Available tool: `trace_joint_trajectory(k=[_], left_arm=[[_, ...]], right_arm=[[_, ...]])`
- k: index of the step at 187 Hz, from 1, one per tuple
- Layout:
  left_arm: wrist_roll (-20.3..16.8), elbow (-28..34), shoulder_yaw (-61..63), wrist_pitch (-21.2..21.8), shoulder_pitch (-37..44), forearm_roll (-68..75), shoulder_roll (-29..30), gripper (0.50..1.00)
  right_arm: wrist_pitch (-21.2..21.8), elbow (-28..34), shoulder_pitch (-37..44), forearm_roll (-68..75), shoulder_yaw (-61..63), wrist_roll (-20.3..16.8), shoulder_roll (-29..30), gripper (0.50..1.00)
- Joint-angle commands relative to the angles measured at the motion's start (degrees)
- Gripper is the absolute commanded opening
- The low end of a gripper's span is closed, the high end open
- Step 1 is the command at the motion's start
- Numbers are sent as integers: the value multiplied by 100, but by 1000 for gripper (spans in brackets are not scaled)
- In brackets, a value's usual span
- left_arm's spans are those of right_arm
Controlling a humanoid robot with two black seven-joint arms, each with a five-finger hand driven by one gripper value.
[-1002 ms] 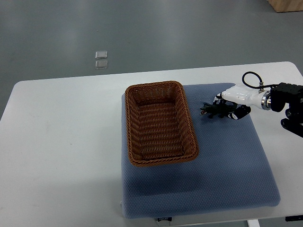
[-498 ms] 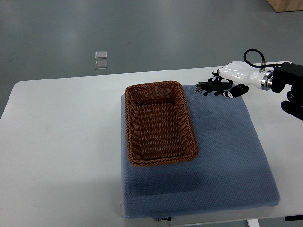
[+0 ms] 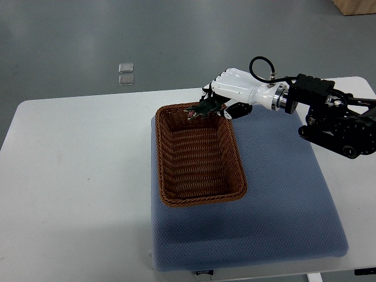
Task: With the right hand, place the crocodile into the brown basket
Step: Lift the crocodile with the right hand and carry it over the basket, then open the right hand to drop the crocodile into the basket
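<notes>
The right hand [image 3: 235, 88], fingers closed around the crocodile [image 3: 204, 108], holds it over the brown basket [image 3: 160, 158] at the rim's 1 o'clock corner. With the snout pointing inward, a release here would probably drop it inside. The basket sits on the 9 o'clock side of a blue pad [image 3: 282, 200].

Surfaces: brown basket [image 3: 202, 200] woven wicker, rough, matt; pad [image 3: 285, 205] beneath, blue dimpled cloth, matt; table [image 3: 76, 176] smooth white; right hand [image 3: 236, 88], at basket's 1 o'clock, glossy white plastic; crocodile [image 3: 203, 110] dark green, matt.
</notes>
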Motion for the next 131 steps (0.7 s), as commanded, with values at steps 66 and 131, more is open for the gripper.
trace_joint_trajectory(k=[66,131], left_arm=[[0,-2,-2,4,0,0,0,1000],[0,-2,-2,4,0,0,0,1000]], right_arm=[[-27,-30,-198,-45,-420,137,341,500],[-422,-364,-356,-54,-428,128,350,795]])
